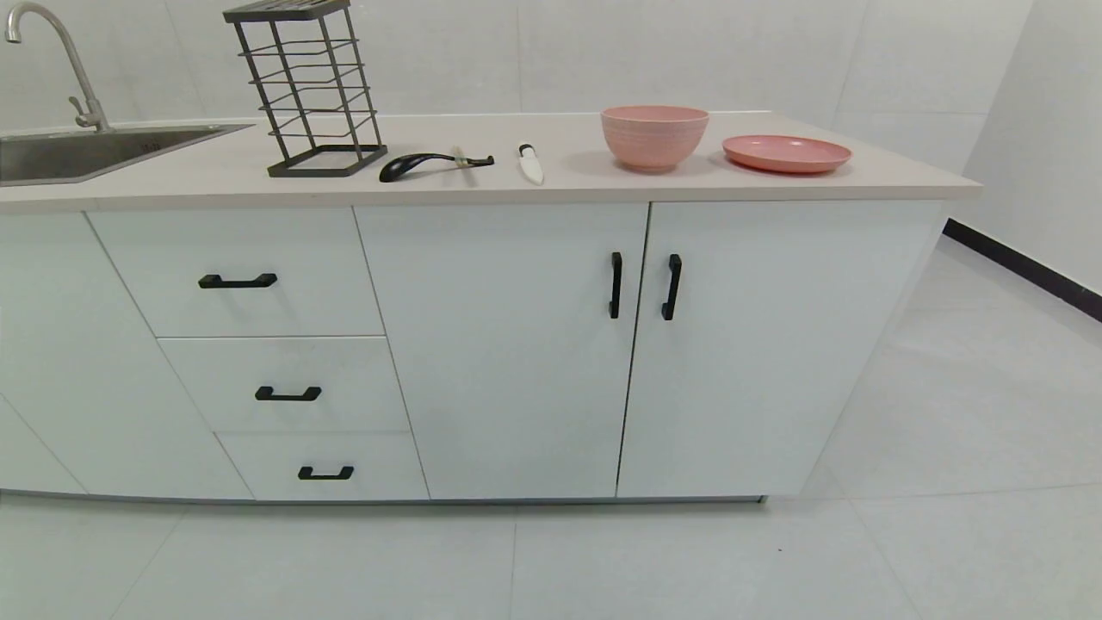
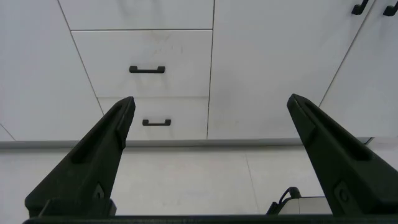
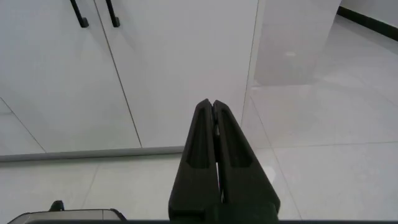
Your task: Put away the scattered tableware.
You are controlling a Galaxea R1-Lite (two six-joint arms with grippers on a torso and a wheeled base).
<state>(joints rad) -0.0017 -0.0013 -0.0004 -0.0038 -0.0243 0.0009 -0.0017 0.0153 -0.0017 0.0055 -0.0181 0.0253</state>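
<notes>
1. since neither arm holds anything, the step in hand reads as the approach: both arms sit low by the cabinet fronts and would have to rise to the countertop (image 1: 215,176) before any pick.
2. left gripper (image 2: 211,102) has its jaws spread wide with nothing between them, facing the lower drawers (image 2: 143,56). right gripper (image 3: 213,106) has its fingers pressed together and empty, facing the cabinet doors (image 3: 180,62); they must part before a grab.
3. to do it well: come in from above the counter edge, not into it. take the small pieces first, pinching them low across the handle. the wire rack (image 1: 288,10) looks like the likely home, though that's my guess.
4. black spoon (image 1: 398,168) lies flat just beside the rack's base, handle pointing toward the bowl side. a pale thin stick (image 1: 464,158) crosses its handle; can't tell what it is.
5. small white utensil (image 1: 532,165) with a dark end lies flat, near the spoon's handle tip and apart from it.
6. pink bowl (image 1: 654,136) stands upright and looks empty. pink plate (image 1: 786,153) lies flat just beside it, toward the counter's right end, not touching.
7. the bowl's smooth round wall likely wants a rim grip; the shallow plate's rim sits close to the surface.
</notes>
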